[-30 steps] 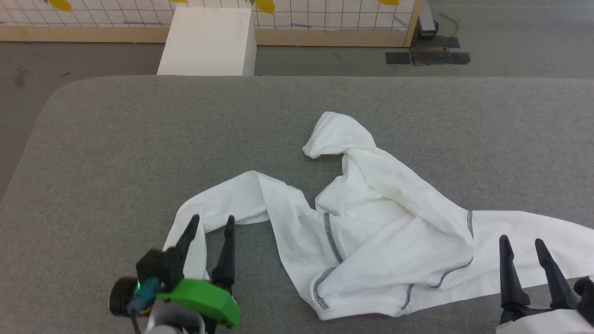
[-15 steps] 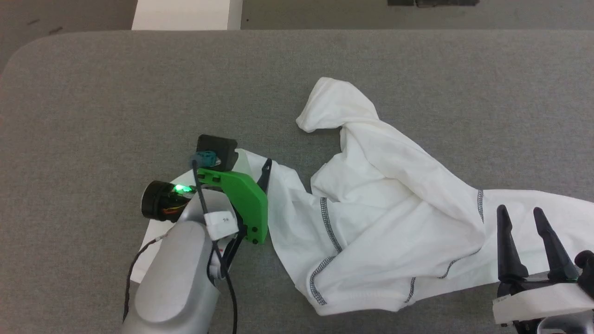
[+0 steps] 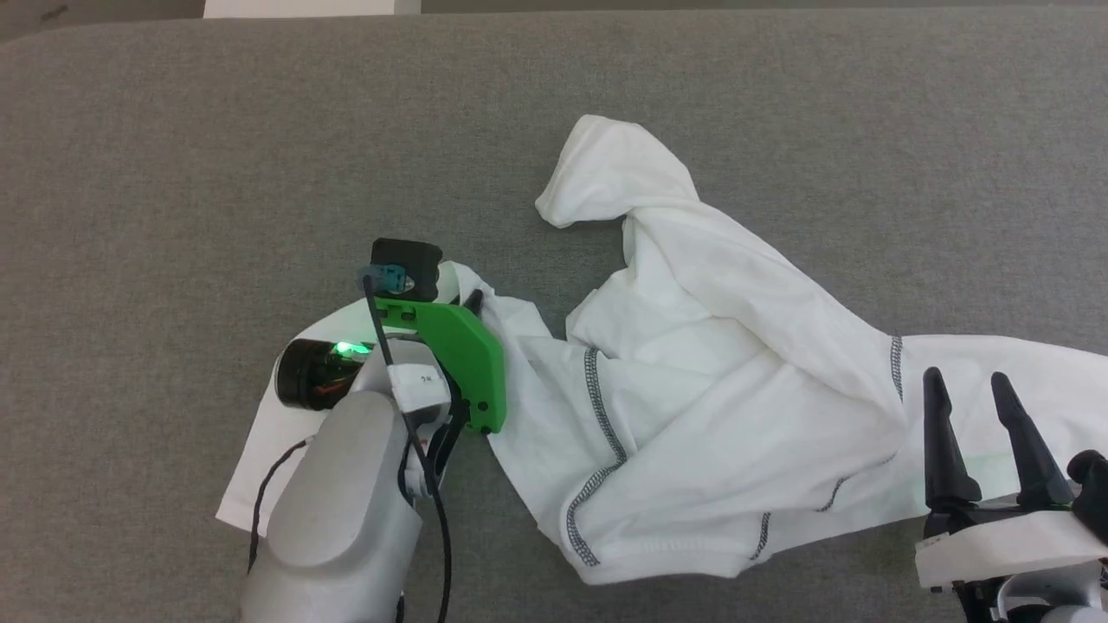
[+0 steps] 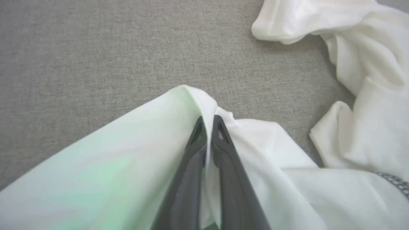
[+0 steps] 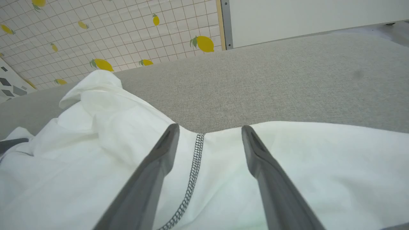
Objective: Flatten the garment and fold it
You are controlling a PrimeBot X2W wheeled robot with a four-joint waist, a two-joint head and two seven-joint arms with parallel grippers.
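Since a second ago your left gripper (image 4: 209, 123) has swung up from the lower left of the head view onto the near sleeve (image 3: 260, 450) and closed. Its two dark fingers (image 4: 188, 172) now pinch a ridge of white cloth at the sleeve's bend, with fabric showing between the tips. Your head camera has also tipped down, so don't read the whole-picture shift as the cloth moving. Your right gripper (image 3: 965, 377) is as it was, jaws wide and holding nothing. It is poised over the far sleeve (image 3: 1069, 381) at the lower right, a zigzag seam (image 5: 193, 166) between its fingers; whether it touches the cloth I cannot tell.

The garment (image 3: 736, 363) lies crumpled on the grey table (image 3: 173, 130), from the lower left to the right edge of the frame, its long axis running left to right. From the pinch, the near sleeve trails to the lower left and the body lies to the right — so, by my reading, you would draw the pinched fold leftward, away from the body, to straighten it.
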